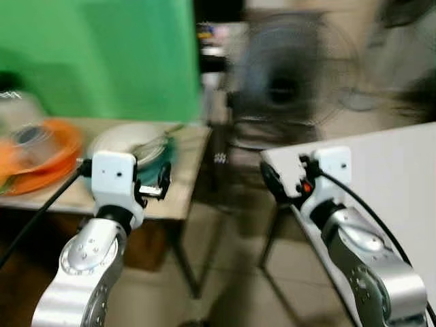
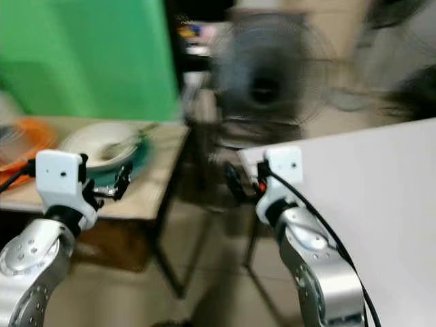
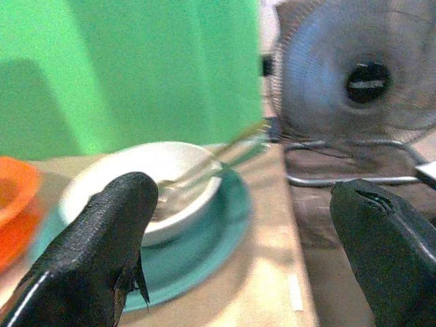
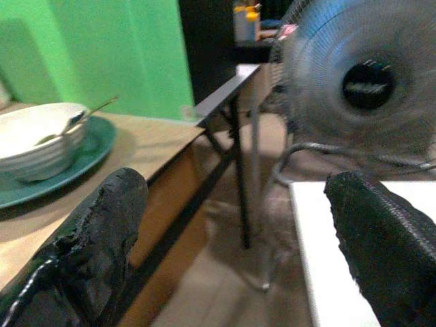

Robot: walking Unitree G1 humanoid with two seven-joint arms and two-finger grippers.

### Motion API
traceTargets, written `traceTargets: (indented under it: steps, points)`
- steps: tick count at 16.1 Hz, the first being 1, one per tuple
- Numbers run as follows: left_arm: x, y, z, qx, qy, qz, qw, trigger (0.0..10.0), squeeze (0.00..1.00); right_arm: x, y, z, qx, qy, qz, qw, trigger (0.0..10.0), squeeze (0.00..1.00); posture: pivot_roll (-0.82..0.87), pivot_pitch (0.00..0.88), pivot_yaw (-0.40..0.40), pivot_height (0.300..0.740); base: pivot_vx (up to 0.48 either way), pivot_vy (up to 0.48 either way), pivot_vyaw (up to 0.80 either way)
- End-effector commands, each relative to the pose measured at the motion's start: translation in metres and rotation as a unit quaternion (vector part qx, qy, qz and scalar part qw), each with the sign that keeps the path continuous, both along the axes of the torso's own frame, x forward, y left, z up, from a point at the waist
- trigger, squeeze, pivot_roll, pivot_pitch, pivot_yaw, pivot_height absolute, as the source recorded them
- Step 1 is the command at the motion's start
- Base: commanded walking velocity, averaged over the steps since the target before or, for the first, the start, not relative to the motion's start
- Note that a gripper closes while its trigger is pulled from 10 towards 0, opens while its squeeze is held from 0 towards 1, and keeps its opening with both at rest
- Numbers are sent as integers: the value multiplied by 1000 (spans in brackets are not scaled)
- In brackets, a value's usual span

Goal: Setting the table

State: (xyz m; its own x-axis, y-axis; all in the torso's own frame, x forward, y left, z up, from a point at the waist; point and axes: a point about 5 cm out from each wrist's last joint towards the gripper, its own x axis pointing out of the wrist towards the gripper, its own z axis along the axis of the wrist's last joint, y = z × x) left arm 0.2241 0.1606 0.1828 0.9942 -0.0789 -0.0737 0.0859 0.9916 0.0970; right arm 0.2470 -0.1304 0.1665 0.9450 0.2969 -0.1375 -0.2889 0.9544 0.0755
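Observation:
A white bowl [image 3: 146,177] with a spoon [image 3: 211,163] in it sits on a teal plate [image 3: 218,231], on a wooden table [image 1: 178,184] at the left. My left gripper [image 1: 153,185] hovers open at that table's near edge, just short of the plate, with nothing between its fingers. My right gripper [image 1: 279,184] is open and empty at the far left corner of a white table [image 1: 395,184] on the right. Both eye views are blurred.
Orange plates [image 1: 48,153] with a clear container lie at the wooden table's left end. A standing fan [image 1: 283,82] is behind the gap between the two tables. A green backdrop [image 1: 102,54] hangs behind the wooden table. Bare floor [image 1: 231,272] lies between the tables.

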Motion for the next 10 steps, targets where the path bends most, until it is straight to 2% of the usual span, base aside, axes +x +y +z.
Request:
traceTargets:
  steps: [1,3,5,10]
  points:
    - [2,2,5,7,-5,-1,1000,10000,0,1,2,6,2,-14,0,1000,10000,1000,-36,22,40,740,0,244,800]
    - [5,2,9,9,-11,-5,1000,10000,0,3,2,8,11,-19,-8,1000,10000,1000,-34,23,39,740,0,246,0]
    - [5,5,9,13,-12,-3,1000,10000,0,3,2,8,17,-24,-11,1000,10000,0,-30,21,43,740,0,244,0]
    - [6,7,9,20,-8,-7,1000,10000,0,10,1,10,2,-55,-44,998,10000,0,-31,15,47,740,0,245,0]
